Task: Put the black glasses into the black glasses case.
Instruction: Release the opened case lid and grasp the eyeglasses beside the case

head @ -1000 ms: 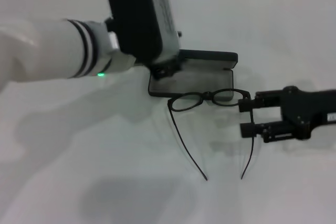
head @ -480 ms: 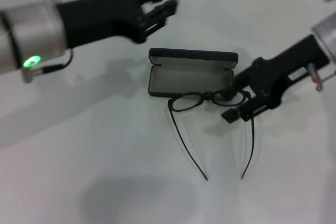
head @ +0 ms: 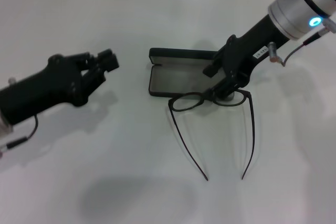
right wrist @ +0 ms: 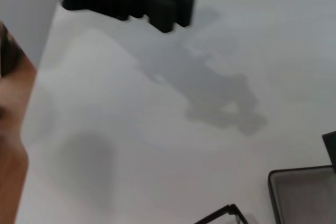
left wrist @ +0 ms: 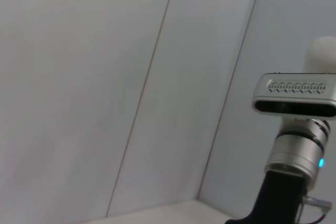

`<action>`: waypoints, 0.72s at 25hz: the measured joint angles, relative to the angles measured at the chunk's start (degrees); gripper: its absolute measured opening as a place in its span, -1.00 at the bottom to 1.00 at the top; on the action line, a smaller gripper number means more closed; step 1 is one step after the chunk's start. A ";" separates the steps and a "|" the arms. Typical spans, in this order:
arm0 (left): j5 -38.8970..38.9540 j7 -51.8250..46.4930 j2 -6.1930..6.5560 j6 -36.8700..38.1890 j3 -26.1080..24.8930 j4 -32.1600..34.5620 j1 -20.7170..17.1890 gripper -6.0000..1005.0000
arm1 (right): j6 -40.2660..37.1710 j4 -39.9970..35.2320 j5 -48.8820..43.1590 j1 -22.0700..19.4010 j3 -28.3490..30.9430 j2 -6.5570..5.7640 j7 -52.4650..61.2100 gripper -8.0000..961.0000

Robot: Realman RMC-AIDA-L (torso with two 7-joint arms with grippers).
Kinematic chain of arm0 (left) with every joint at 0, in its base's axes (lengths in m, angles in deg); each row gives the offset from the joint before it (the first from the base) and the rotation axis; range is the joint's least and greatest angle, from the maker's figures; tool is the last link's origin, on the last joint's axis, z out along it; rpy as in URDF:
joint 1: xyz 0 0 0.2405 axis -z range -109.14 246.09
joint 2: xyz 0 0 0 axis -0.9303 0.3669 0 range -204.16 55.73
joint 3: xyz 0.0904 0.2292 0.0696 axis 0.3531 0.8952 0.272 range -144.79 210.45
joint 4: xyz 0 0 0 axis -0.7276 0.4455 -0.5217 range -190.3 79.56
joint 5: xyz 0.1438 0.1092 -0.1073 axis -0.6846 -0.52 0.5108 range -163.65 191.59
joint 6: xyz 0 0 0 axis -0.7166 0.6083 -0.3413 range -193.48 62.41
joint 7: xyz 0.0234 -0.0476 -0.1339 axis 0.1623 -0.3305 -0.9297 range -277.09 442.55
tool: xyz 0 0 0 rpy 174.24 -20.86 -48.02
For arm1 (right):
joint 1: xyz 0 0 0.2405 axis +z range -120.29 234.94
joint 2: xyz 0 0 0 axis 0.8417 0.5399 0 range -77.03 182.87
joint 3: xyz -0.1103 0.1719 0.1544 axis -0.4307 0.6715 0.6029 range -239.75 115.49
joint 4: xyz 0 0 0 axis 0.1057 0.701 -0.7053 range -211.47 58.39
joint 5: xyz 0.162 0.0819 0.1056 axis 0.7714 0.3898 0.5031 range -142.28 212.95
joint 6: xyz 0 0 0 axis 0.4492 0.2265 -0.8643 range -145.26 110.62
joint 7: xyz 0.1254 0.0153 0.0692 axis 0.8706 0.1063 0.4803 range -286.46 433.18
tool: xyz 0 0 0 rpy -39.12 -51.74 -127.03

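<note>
R gripper (head: 224, 83) swung over black glasses (head: 210, 99) bridge, jaws wide; L gripper (head: 100, 62) retreated, grip unclear.

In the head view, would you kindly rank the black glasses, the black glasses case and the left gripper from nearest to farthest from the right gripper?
From the right gripper:
1. Black glasses, directly beneath its tips, at the frame's right lens.
2. Black glasses case, open, just to its left.
3. Left gripper, across the table on the left.

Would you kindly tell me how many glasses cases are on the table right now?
1. The black glasses case lies open at the table's middle, just behind the black glasses, with the right gripper over its right end. None seems hidden.
</note>
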 joint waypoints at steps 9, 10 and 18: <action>-0.21 15.97 0.09 6.85 -5.07 -17.51 2.36 -0.79 | 5.07 -0.50 -14.37 3.29 0.05 5.96 3.60 0.22; -0.19 16.75 0.07 6.89 -5.06 -18.58 2.65 -0.79 | 5.73 -0.35 -14.64 3.69 -0.74 5.98 4.25 0.21; -0.28 18.63 0.38 6.75 -5.30 -21.82 5.48 -0.80 | 7.06 0.07 -14.95 4.63 -1.79 5.95 5.49 0.18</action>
